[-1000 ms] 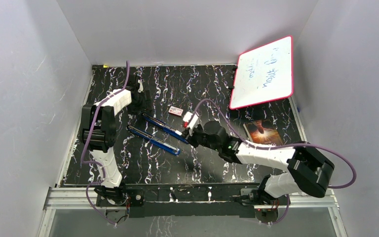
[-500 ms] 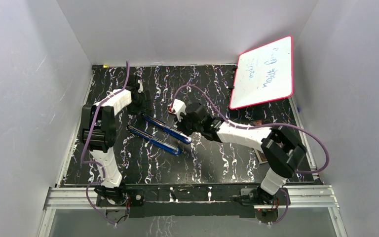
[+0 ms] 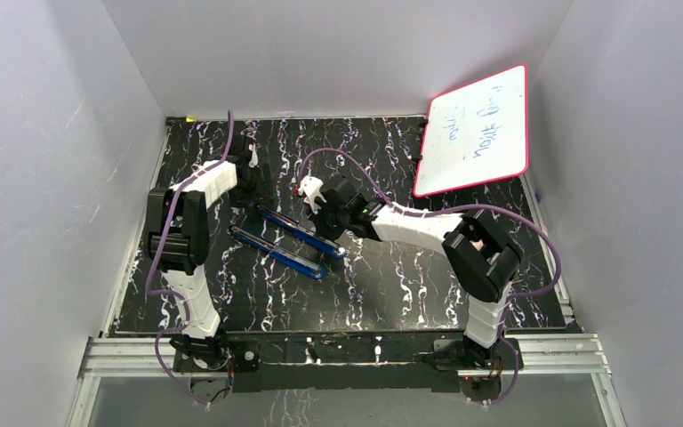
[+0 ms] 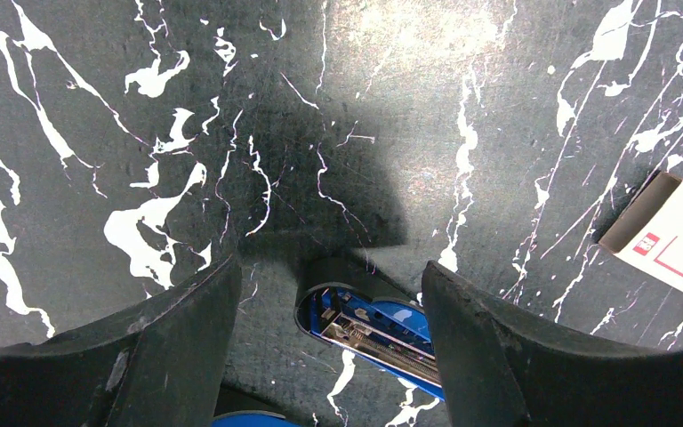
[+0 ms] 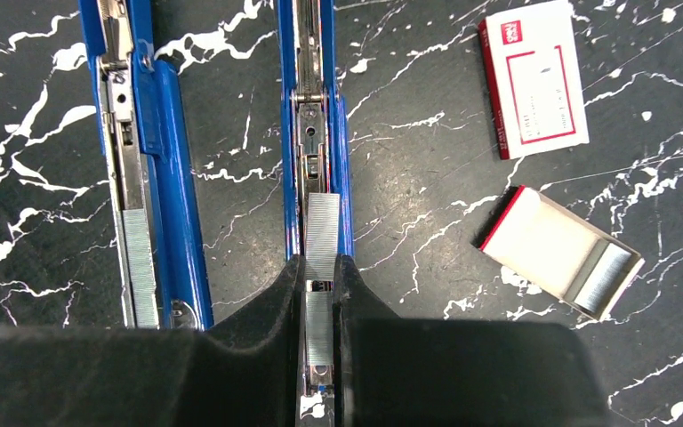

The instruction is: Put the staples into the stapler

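Note:
Two open blue staplers lie side by side mid-table: the far one (image 3: 298, 229) and the near one (image 3: 276, 252). In the right wrist view the left stapler (image 5: 164, 178) carries a staples strip (image 5: 138, 267) in its channel. The right stapler (image 5: 320, 133) has a strip (image 5: 323, 227) in its channel. My right gripper (image 5: 318, 294) (image 3: 333, 233) is shut on a second staples strip (image 5: 317, 325), over that channel's near end. My left gripper (image 4: 329, 276) (image 3: 253, 182) is open, and its fingers straddle the far stapler's rounded end (image 4: 365, 325) without touching it.
A small red-and-white box (image 5: 534, 80) and its open tray (image 5: 542, 240) holding more staples (image 5: 605, 271) lie right of the staplers. The box also shows in the left wrist view (image 4: 676, 231). A red-framed whiteboard (image 3: 476, 133) leans at the back right.
My right arm has swung left and folded its elbow inward, and its wrist has moved up-left over the far stapler. The left arm and both staplers have not moved.

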`<state>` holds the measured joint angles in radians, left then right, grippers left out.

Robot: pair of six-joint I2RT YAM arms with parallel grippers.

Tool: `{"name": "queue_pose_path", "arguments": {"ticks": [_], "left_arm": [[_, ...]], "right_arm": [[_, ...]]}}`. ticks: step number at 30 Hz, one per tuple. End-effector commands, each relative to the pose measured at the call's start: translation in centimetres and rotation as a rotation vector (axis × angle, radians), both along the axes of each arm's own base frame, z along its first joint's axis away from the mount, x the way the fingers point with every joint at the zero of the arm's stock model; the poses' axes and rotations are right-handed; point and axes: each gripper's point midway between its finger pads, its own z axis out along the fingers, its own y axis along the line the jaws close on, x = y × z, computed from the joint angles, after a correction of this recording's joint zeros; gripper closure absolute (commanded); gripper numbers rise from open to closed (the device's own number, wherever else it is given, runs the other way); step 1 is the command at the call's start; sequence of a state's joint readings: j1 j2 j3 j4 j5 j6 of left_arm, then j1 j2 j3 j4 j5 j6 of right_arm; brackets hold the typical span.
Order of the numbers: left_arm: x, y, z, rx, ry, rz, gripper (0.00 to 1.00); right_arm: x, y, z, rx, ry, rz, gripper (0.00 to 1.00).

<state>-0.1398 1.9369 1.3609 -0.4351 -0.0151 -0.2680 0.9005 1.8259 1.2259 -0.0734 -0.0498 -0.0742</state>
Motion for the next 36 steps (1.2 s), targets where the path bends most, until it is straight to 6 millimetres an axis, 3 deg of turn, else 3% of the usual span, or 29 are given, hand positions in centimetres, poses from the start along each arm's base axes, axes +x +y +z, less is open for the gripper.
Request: {"name": "queue_pose_path", "arguments": {"ticks": [1,11,23,36], "left_arm": [[-0.1,-0.3,1.3,-0.007,-0.011,-0.015,0.28],[-0.1,-0.4,1.2,-0.012,-0.005,-0.016,0.28],[-0.1,-0.4,1.3,-0.014,-0.009,-0.014,0.28],[-0.1,-0.4,1.3,-0.013,-0.011,-0.016,0.28]], "right_arm": [[0.4,0.9,1.5,0.023,-0.002,-0.001,1.0],[0.6,0.3,1.5,0.018,-0.009,-0.042,1.0],[0.1,0.5,3.1,0.078,-0.048,-0.04,1.0],[-0.9,0.6,1.5,0.051,0.01,-0.005,1.0]]}}
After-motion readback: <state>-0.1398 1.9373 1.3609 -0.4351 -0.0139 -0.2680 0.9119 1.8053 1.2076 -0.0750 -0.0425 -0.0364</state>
